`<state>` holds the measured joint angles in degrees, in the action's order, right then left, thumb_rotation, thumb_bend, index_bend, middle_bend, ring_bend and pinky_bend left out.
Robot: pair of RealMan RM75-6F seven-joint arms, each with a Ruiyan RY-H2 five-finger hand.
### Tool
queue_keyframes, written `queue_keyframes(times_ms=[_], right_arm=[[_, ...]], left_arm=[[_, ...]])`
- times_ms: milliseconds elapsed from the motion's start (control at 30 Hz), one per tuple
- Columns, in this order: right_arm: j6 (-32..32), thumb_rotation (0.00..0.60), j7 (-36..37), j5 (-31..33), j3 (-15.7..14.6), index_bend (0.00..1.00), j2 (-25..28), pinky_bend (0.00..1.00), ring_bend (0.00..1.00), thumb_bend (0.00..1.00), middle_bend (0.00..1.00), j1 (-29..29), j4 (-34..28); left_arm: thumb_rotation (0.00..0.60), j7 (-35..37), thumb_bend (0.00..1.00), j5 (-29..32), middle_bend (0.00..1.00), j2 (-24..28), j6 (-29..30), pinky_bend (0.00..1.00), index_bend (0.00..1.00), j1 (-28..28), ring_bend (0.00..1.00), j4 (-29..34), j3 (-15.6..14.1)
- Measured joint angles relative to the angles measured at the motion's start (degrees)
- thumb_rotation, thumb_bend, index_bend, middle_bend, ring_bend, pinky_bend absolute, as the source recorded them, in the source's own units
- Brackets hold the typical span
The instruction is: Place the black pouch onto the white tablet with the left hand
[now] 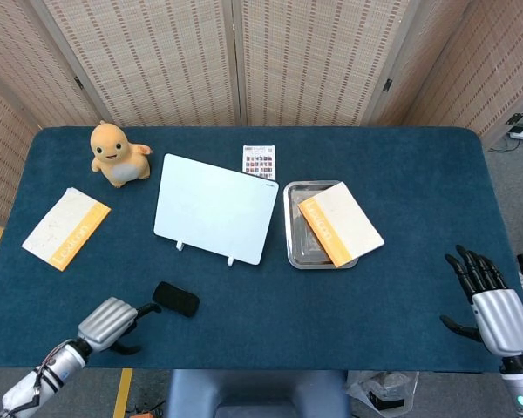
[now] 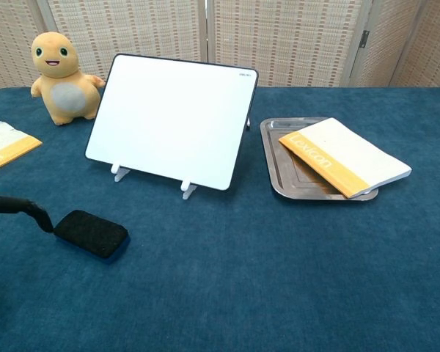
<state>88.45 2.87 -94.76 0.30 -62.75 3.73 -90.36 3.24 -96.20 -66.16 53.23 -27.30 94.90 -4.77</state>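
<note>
1. We see the black pouch (image 1: 175, 299) lying flat on the table (image 1: 401, 287), near the front edge and left of centre, in front of the white tablet (image 1: 215, 207).
2. The left robot hand (image 1: 111, 322) sits just left of the pouch and slightly nearer the front edge, so the pouch lies to its right and a little further in; one fingertip (image 2: 42, 215) reaches the pouch's left end, though we cannot be sure it touches.
3. The pouch's long axis runs roughly left to right, tilted a little, so it lies at a clear angle to the robot hand's line of approach.
4. The left robot hand holds nothing and its fingers look partly spread.
5. The right robot hand (image 1: 492, 306) rests open and empty at the far right of the table, well apart from the pouch; the left is clearly the nearer.
6. The tablet leans back on small feet, so its face slopes.
7. The metal tray (image 1: 293, 248), right of the tablet, holds an orange-and-white booklet (image 1: 340, 223) overhanging its right rim.
</note>
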Motion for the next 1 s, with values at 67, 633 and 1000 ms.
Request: queue_keyframes(times_ms=[67,633,1000], right_arm=[[0.0,0.600,0.0,-0.1,0.0,0.00,0.0,0.10,0.00,0.15,0.00,0.1,0.1],[-0.9,0.600,-0.6,-0.7,-0.6,0.00,0.1,0.10,0.00,0.15,0.00,0.4,-0.1],[-0.6,0.600,-0.9,-1.2,-0.9,0.00,0.0,0.10,0.00,0.15,0.00,0.4,-0.1]], left_arm=[[0.600,0.5,0.23,2.6,1.00,0.0,-3.8,1.00,0.28,-2.8,1.00,0.6,0.8],[0.600,-3.3,0.25,13.1,1.00,-7.2,-11.2,1.00,0.28,-10.4,1.00,-3.7,5.7],[0.600,-4.0,0.26,14.9,1.00,-10.5,-10.9,1.00,0.31,-11.7,1.00,-7.7,6.0]])
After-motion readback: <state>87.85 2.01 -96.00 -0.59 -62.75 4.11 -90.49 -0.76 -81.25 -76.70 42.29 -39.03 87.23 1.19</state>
